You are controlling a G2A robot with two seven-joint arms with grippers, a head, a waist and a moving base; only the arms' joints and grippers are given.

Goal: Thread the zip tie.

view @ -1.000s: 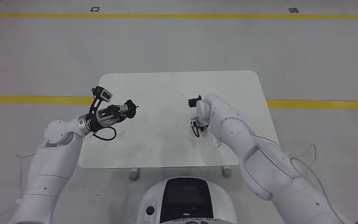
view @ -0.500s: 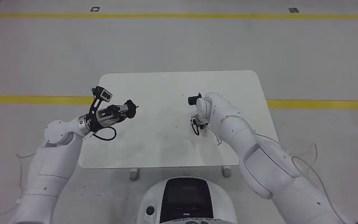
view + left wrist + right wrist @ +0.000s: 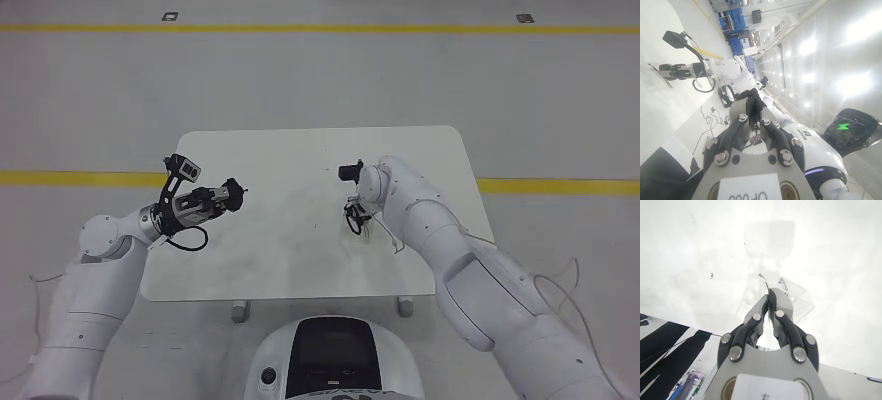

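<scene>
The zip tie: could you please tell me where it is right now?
In the right wrist view, the zip tie is pinched in the right gripper, right by a clear box on the white table.

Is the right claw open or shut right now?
Shut. The right claw pinches a thin black zip tie between fingers pressed together.
</scene>
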